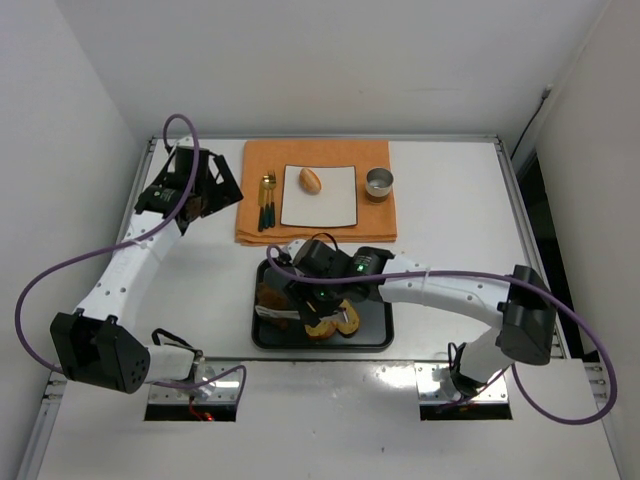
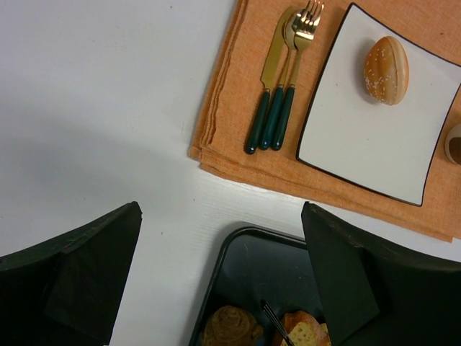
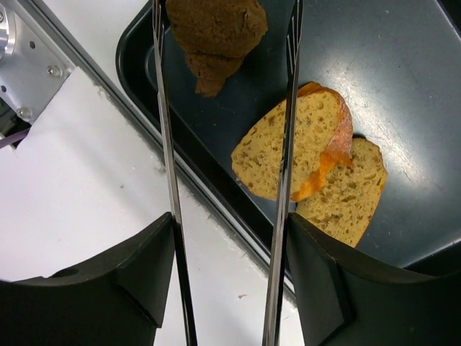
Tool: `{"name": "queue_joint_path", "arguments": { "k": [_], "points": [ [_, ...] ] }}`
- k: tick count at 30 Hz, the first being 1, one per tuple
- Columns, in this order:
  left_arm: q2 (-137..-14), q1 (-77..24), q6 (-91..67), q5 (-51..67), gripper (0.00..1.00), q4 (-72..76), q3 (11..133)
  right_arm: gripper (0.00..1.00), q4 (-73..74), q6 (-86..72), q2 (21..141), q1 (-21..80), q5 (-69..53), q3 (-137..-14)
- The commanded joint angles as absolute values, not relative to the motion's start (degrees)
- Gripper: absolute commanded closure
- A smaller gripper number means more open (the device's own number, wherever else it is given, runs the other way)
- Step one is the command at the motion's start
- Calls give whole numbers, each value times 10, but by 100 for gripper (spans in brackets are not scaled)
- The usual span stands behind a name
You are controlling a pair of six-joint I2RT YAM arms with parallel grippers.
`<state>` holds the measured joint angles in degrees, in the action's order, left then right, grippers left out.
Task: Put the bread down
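A black tray holds two cut bread slices and a dark brown roll. My right gripper hovers over the tray, shut on metal tongs. In the right wrist view the tongs' two arms are spread. The brown roll lies between their tips, and one arm crosses the upper slice. A seeded roll lies on the white square plate. My left gripper is open and empty, above the table left of the mat.
An orange mat carries the plate, gold cutlery with green handles and a metal cup. The left wrist view shows the tray corner, the cutlery and the roll. Walls enclose the table.
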<state>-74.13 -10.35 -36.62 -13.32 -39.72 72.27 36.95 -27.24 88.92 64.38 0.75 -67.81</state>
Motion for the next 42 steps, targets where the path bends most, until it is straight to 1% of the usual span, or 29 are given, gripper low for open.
{"name": "queue_joint_path", "arguments": {
  "k": [1,5,6,10,13,15,20,23,28,29,32,35,38,42],
  "points": [
    [-723,-97,-361,-130,1,-383,718,39,334,-279,888,649,-1,-674],
    [-723,-97,-361,-125,1,-383,713,39,315,-279,888,654,-8,-669],
    [-723,-97,-361,-125,1,-383,713,44,315,-279,893,654,-8,-676],
    [-723,-97,-361,-125,1,-383,708,54,327,-279,893,654,23,-693],
    [-723,-97,-356,-125,1,-383,708,63,336,-285,881,654,47,-693],
    [-723,-97,-356,-120,1,-383,714,67,348,-285,875,654,63,-699],
    [-729,-91,-351,-113,1,-383,720,67,370,-293,839,645,140,-704],
    [-729,-91,-356,-108,1,-383,720,67,392,-321,823,640,244,-722],
    [-729,-91,-356,-108,1,-383,720,67,400,-342,836,579,326,-772],
    [-729,-91,-356,-108,1,-383,720,67,400,-342,841,578,334,-777],
    [-729,-91,-356,-108,1,-383,720,67,400,-342,869,526,351,-801],
    [-729,-91,-356,-108,1,-383,720,67,363,-319,898,469,356,-813],
    [-723,-91,-356,-108,1,-383,720,67,334,-301,928,426,344,-833],
    [-717,-91,-356,-108,1,-383,720,67,319,-265,1009,389,301,-895]
  ]
}}
